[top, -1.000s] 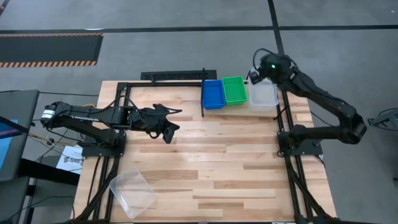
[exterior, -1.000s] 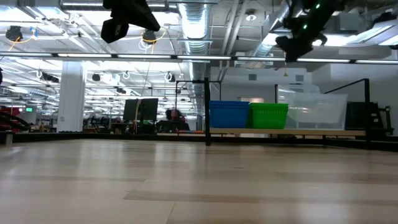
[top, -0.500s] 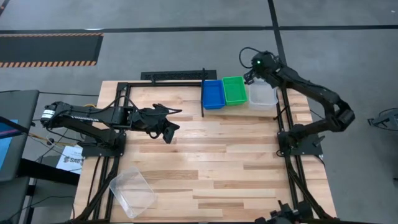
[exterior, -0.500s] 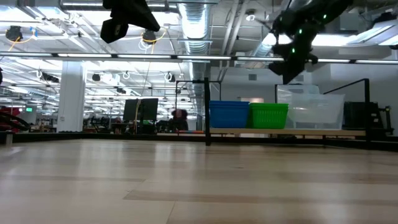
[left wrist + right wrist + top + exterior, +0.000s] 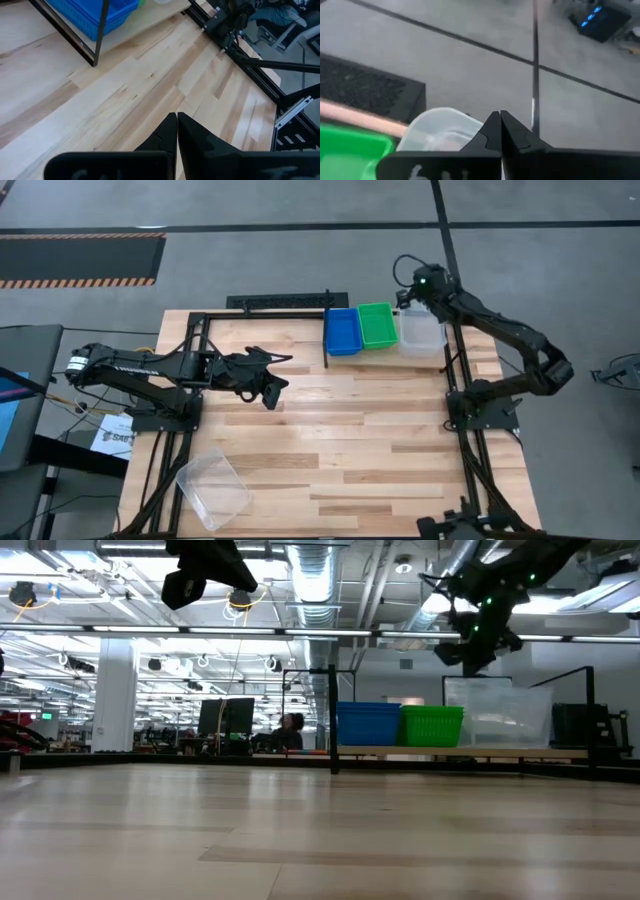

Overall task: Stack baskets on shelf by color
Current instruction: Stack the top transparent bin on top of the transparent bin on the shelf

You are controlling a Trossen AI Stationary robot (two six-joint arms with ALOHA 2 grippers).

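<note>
Left claw (image 5: 272, 393) hangs over the bare middle-left of the surface (image 5: 330, 440), fingers pressed together and holding nothing — it looks like it is just waiting. Down by the near left corner lies one clear basket (image 5: 213, 487), all by itself, well apart from both arms. I think it is the last one to go.

Next comes the shelf (image 5: 425, 361) at the far right. On it, side by side, sit the blue stack (image 5: 342, 330), the green stack (image 5: 377, 325) and the clear stack (image 5: 422, 333). Each colour has its own spot, so the lone basket belongs on the clear stack.

Right claw (image 5: 408, 300) is up above the far edge of the clear stack, fingers together and empty.

From the top you cannot tell how tall the stacks are. The low view shows the clear stack (image 5: 498, 713) stands higher than the blue (image 5: 368, 724) and green (image 5: 432, 726) — but it misses the lone basket.
</note>
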